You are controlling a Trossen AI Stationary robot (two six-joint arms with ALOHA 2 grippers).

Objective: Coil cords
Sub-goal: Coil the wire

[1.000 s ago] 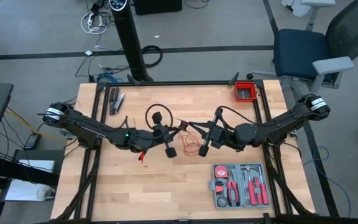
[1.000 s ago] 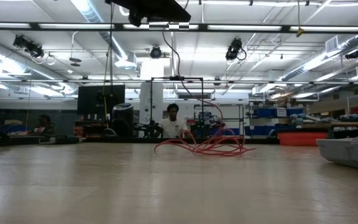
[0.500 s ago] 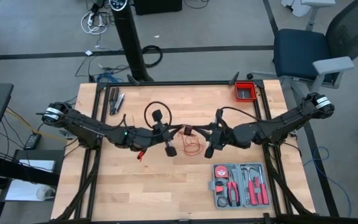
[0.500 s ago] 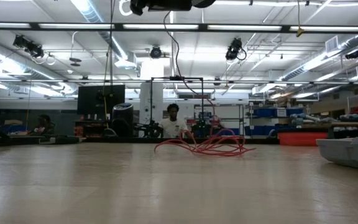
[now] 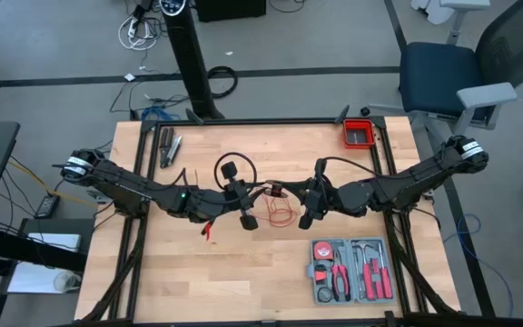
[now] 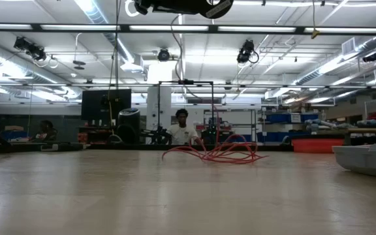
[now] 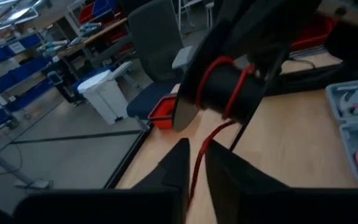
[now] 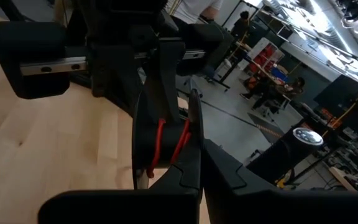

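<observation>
The thin red cord is partly wound on a small black spool (image 5: 275, 191) held in the air over the middle of the table. The rest of it lies in loose loops (image 5: 280, 214) on the wood below, and these loops (image 6: 214, 154) also show in the low view. My right gripper (image 8: 194, 180) is shut on the spool (image 8: 166, 146), coming from the table's right. My left gripper (image 7: 196, 158) faces it from the left. Its fingers stand a little apart, with a strand of cord (image 7: 197, 165) running between them down from the spool (image 7: 229, 87). My left gripper has the cord strand (image 7: 199, 155) between its parted fingers; whether the fingers touch it, I cannot tell. My right gripper pinches the rim of one spool flange (image 8: 195, 155) between its two fingers, coming about level from the table's right. The spool is lifted clear of the table, with cord trailing down from it.
A grey tool case (image 5: 350, 270) with red-handled tools lies at the near right. A red bin (image 5: 357, 134) stands at the far right corner and hand tools (image 5: 168, 145) lie at the far left. A person (image 6: 181, 127) sits beyond the table's far edge.
My right gripper has rolled and tipped with the spool while staying close to the left gripper. The loose red loops on the table still cover about the same patch.
</observation>
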